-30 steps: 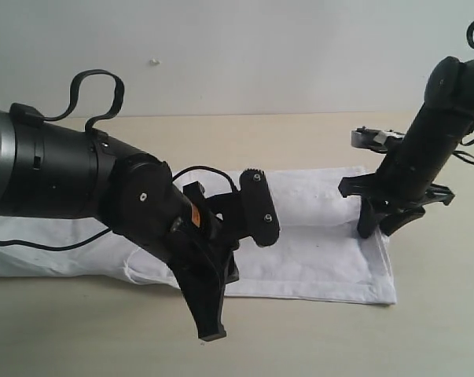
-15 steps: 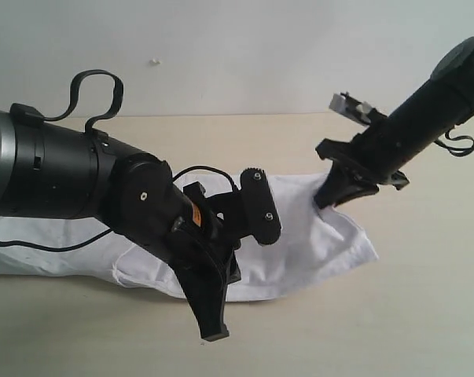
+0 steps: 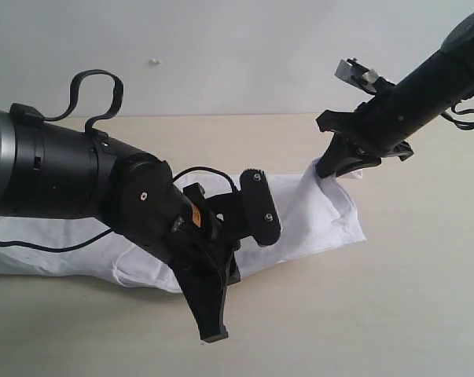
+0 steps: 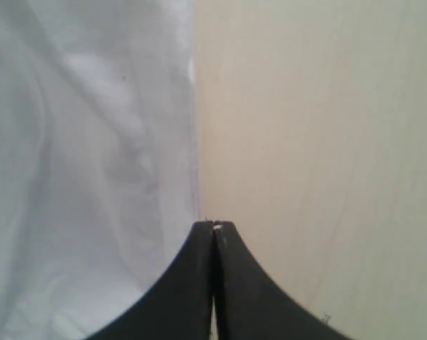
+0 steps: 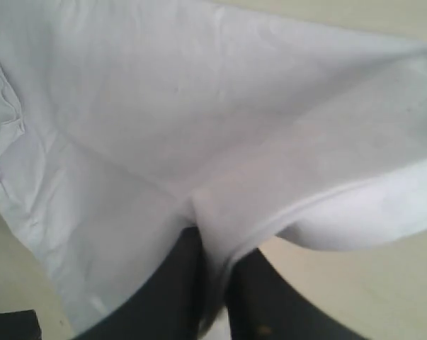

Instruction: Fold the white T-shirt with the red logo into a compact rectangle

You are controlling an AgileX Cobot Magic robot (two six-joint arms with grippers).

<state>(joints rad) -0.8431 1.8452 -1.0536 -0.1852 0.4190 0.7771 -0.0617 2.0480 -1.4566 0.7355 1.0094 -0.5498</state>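
Our left arm (image 3: 64,177) comes in from the left of the exterior view, thick and dark. Its wrist is bent so that the left end effector (image 3: 212,331) points steeply downward. In the left wrist view its two fingers (image 4: 188,283) lie pressed flat against each other, tip to tip, with nothing between them.

Our right arm (image 3: 429,82) slants in from the upper right, angled down and toward the middle. The right end effector (image 3: 331,167) hangs raised at its tip, fingers pointing down. In the right wrist view those fingers (image 5: 172,287) stand close together, pinched on a fold of the shirt (image 3: 319,216).
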